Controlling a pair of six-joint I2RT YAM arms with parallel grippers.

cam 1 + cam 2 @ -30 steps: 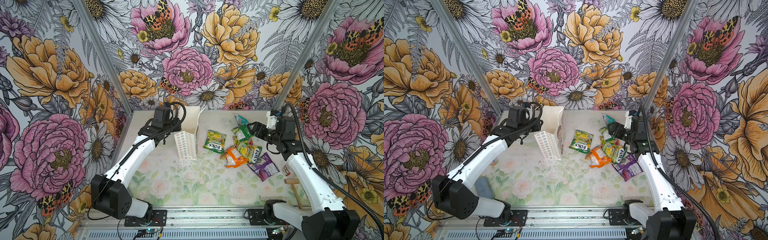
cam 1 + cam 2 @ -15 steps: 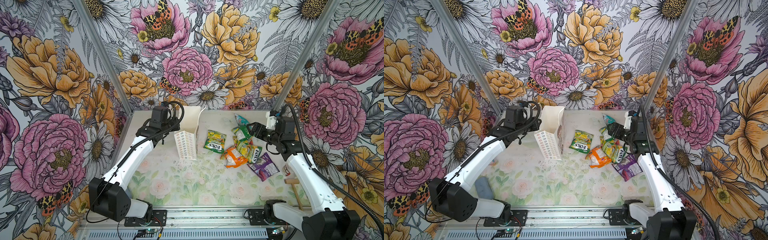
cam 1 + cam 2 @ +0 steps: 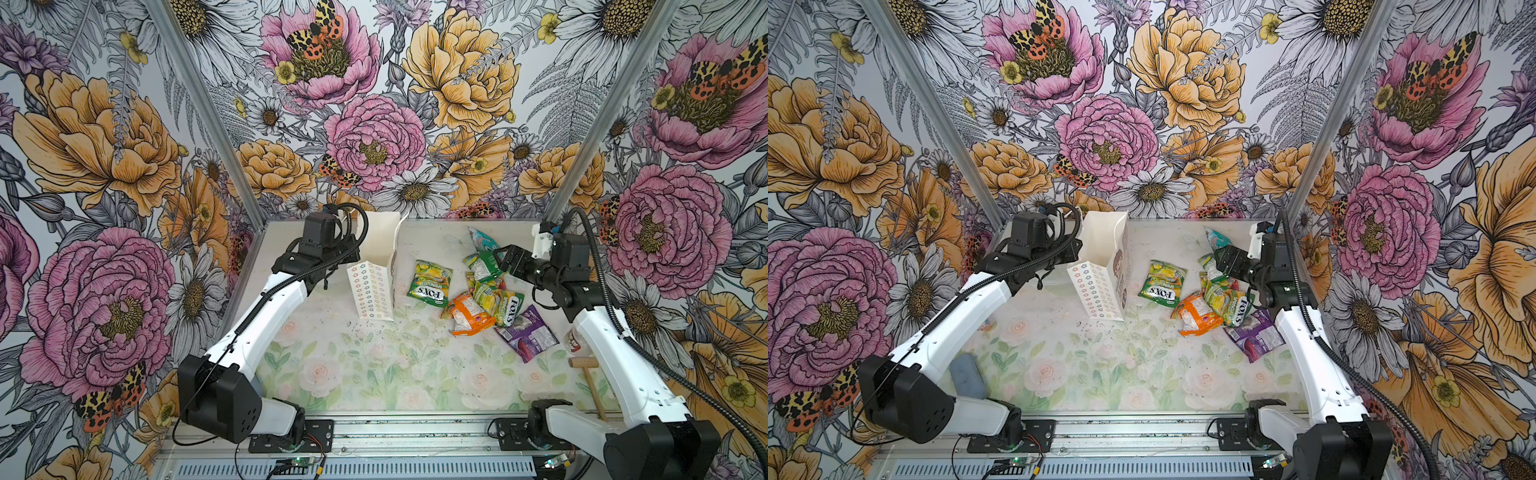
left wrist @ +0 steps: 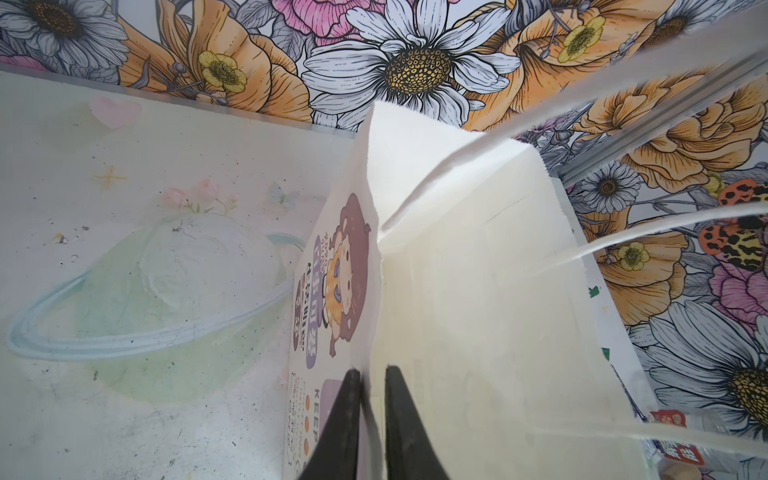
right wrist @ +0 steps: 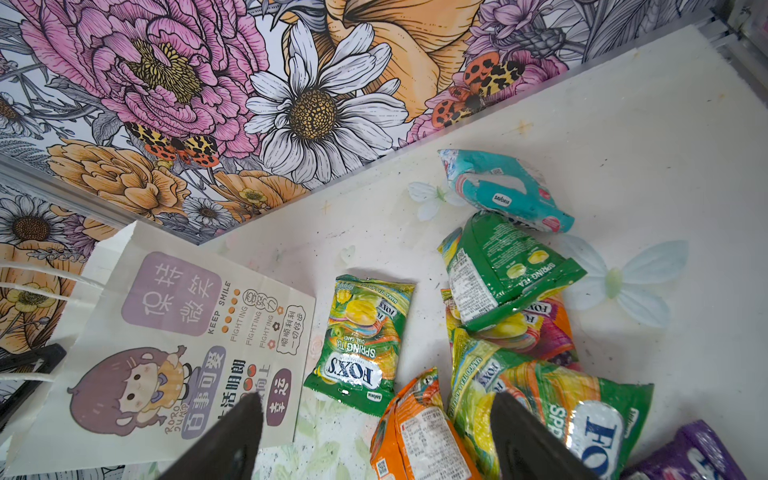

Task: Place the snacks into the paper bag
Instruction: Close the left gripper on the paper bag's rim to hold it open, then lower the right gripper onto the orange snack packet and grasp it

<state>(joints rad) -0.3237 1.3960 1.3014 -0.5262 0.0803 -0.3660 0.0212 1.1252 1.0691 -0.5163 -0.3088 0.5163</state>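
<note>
The white paper bag (image 3: pixel 372 291) (image 3: pixel 1100 295) stands upright at the back left of the table, mouth open, flower outlines on its front. My left gripper (image 3: pixel 352 252) (image 4: pixel 372 372) is shut on the rim of one of its walls, one finger inside and one outside. The snacks lie in a loose pile to its right: a green Fox's packet (image 3: pixel 430 282) (image 5: pixel 361 340), an orange packet (image 3: pixel 467 313) (image 5: pixel 419 432), a purple packet (image 3: pixel 525 332) and a teal packet (image 3: pixel 482 241) (image 5: pixel 503 189). My right gripper (image 3: pixel 505 262) (image 5: pixel 376 399) hangs open above the pile, holding nothing.
A small wooden mallet (image 3: pixel 586 374) and a clear cup (image 3: pixel 575 336) sit by the right wall beside my right arm. A blue-grey block (image 3: pixel 967 374) lies near the left arm's base. Flowered walls close the table on three sides.
The left gripper's jaws have closed onto the bag's rim, and that arm shifted slightly. The right arm and the snacks have not moved.
</note>
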